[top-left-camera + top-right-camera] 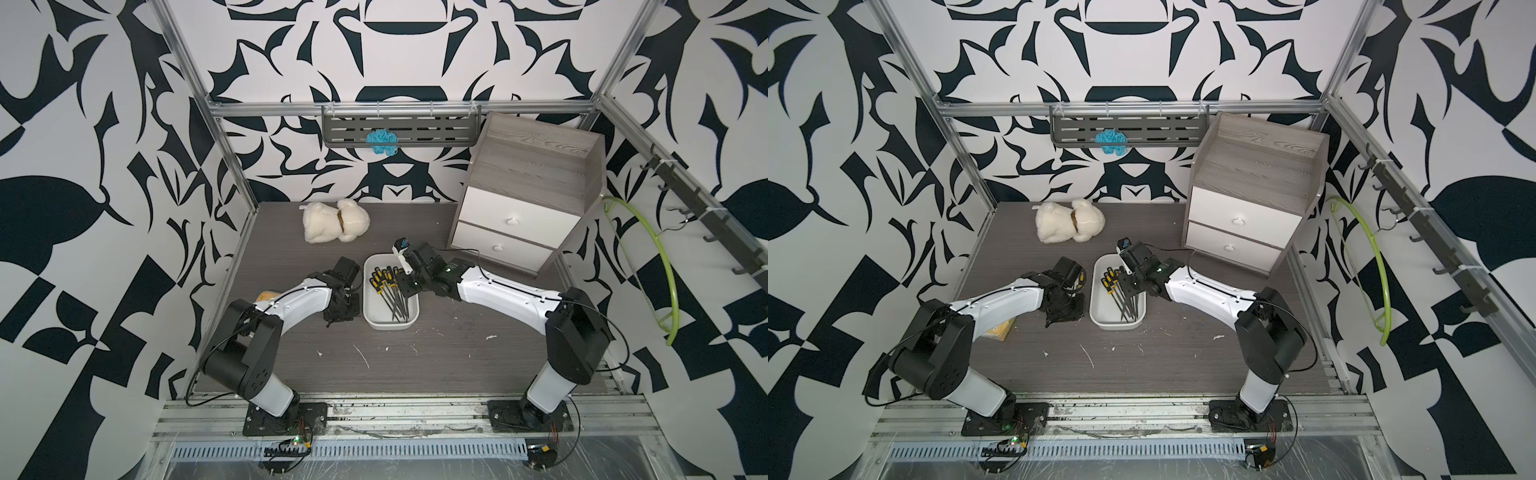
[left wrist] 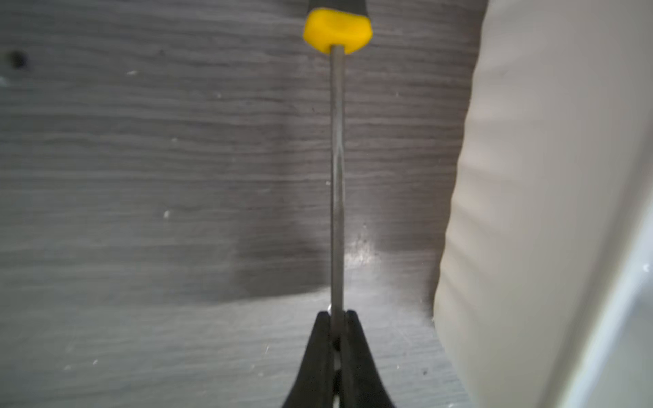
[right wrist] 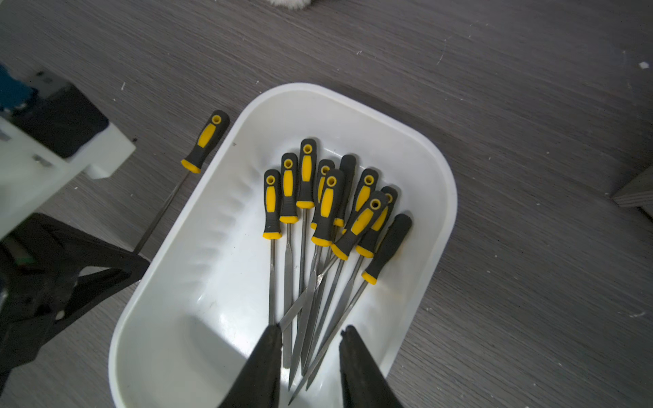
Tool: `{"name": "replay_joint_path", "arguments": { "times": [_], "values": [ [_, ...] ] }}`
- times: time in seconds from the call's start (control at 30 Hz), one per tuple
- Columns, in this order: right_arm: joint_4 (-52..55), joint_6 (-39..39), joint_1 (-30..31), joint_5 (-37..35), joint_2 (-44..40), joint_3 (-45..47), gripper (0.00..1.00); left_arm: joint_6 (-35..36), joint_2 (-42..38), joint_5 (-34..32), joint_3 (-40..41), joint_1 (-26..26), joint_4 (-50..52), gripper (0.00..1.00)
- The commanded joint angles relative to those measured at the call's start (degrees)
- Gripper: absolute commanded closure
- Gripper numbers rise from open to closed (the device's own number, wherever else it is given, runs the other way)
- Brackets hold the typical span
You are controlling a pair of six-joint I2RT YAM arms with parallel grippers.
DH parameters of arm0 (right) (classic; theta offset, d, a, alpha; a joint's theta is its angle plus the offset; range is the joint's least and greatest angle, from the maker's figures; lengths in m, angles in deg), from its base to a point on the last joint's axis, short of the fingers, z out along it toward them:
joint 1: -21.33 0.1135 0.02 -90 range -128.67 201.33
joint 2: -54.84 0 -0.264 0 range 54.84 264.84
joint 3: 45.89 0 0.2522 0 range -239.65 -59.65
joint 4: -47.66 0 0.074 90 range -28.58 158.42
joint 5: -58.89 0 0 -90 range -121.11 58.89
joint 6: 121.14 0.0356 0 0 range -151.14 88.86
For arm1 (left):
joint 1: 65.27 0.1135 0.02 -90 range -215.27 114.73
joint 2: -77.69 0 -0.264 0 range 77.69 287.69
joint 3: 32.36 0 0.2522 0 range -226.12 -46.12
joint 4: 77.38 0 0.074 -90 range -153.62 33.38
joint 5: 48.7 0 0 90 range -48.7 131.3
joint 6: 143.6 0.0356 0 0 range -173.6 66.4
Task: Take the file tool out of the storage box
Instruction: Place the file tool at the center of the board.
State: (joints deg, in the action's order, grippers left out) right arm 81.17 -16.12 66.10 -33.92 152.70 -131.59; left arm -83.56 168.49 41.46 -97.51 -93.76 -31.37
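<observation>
Steel and yellow fill my left wrist view: the left hand [image 2: 337,316] is clamped on the bare shaft of one file tool [image 2: 336,176], yellow collar farthest from the fingers. Only the right wrist view gives me its full length. It runs outside the storage box [image 3: 443,212], just beside the box's left long wall and roughly parallel to it, handle toward the box's far end. Whether it rests on the table [image 3: 530,106] or sits just above it, I cannot tell. In both top views the arm's wrist covers most of it. Inside the box the other files [image 3: 328,212] point the same way, tips toward the near end. Over those tips my right hand [image 3: 311,332] hangs with fingers apart, several shafts between them.
</observation>
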Motion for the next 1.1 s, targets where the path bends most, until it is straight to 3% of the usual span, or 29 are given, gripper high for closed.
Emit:
{"name": "replay_joint_path", "arguments": {
  "times": [0.0, 0.23, 0.4, 0.67, 1.07],
  "values": [
    [0.32, -0.18, 0.15, 0.52, -0.92, -2.02, 0.67, 0.34, 1.30, 2.90, -1.33, 0.28, 1.27, 1.00],
    [0.20, -0.17, 0.16, 0.48, 0.75, -2.58, 0.67, 0.94, 2.87, 3.39, -2.13, 0.63, 1.21, 1.00],
    [1.74, -0.01, 0.17, 0.22, 3.99, -4.62, 0.67, 0.95, 3.72, 4.08, -2.14, 0.63, 1.08, 0.96],
    [6.32, -1.19, 0.16, -2.20, 11.39, -12.67, 0.67, 1.04, 4.00, 3.92, -1.95, 0.63, 1.11, 0.80],
    [9.91, -3.08, 0.14, -7.27, 19.36, -20.99, 0.66, 0.95, 1.24, 3.36, -1.34, 0.63, 1.08, 0.76]
  ]
}}
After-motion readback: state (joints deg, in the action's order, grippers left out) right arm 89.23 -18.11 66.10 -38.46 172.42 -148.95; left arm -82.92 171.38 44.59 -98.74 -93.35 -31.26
